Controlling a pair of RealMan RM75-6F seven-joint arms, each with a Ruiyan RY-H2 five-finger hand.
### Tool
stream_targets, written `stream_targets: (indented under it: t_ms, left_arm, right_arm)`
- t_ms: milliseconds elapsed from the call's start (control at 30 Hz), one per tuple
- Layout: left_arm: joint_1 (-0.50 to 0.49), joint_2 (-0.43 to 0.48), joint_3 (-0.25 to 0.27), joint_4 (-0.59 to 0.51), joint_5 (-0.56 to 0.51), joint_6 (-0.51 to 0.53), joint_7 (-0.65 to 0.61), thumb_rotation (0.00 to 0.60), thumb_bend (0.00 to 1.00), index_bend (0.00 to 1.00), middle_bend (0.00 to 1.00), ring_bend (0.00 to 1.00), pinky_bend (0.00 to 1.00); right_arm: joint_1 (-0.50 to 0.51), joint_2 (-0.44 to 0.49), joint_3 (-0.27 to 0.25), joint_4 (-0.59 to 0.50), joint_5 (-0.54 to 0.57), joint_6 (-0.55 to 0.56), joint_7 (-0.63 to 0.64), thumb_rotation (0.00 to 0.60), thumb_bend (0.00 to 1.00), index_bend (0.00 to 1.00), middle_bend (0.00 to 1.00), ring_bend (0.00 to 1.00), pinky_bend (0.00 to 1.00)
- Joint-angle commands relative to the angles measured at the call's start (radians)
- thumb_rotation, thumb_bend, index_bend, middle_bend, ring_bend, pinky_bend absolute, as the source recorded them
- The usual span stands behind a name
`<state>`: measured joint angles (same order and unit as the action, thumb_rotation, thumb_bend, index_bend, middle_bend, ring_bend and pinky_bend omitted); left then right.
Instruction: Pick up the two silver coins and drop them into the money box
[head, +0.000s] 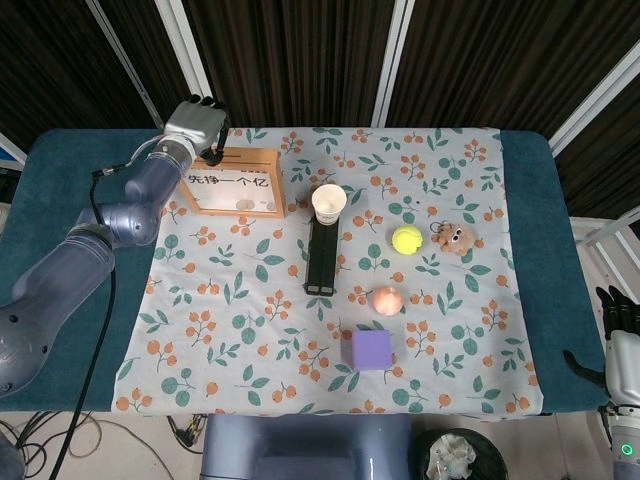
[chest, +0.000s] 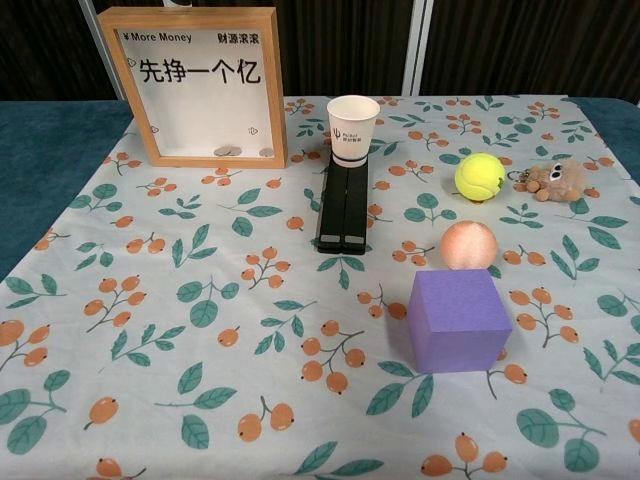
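In the upper left of the head view, the left hand (head: 196, 122) hangs just behind the top edge of the money box (head: 232, 182), knuckles toward the camera and fingers curled down out of sight, so whether it pinches a coin or has let go cannot be told; the chest view shows none of it beyond a sliver at the top edge. The money box (chest: 198, 86), a wooden frame with a clear front, stands upright in the upper left of the chest view, and behind the pane several silver coins (chest: 228, 151) lie on its floor, with another small disc toward the lower right corner. No loose coin shows on the floral tablecloth (head: 250, 330), so the task looks at or near its last drop. To do this step well, the hand should line the coin edge-on with the slot along the top of the frame, keep it centred over the slot, and release only once the coin sits in the opening, without nudging the light frame backward. The right hand (head: 622, 350) sits at the lower right edge of the head view, beyond the table, fingers up and holding nothing.
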<state>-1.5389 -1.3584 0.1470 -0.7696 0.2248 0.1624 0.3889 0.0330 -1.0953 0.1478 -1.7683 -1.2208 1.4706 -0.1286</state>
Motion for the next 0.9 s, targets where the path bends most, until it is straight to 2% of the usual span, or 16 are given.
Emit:
stream_targets:
  t_ms: [33,367,900]
  left_arm:
    - [0.006,-0.013,-0.002,0.021,0.056,-0.015,-0.053,0.600,0.60,0.67,0.10,0.00,0.00]
    - [0.011,-0.039,0.004,0.055,0.153,-0.024,-0.157,0.600,0.60,0.63,0.10,0.00,0.00]
    - [0.006,-0.053,0.019,0.085,0.245,-0.044,-0.270,0.600,0.60,0.62,0.10,0.00,0.00]
  right_arm:
    - [0.000,0.001,0.000,0.000,0.001,-0.002,0.001,0.600,0.26,0.02,0.00,0.00,0.00]
    - [-0.001,0.003,0.000,-0.002,0.000,-0.002,0.001,0.600,0.26,0.02,0.00,0.00,0.00]
    - [-0.001,0.004,0.001,-0.005,0.004,-0.003,-0.001,0.600,0.26,0.02,0.00,0.00,0.00]
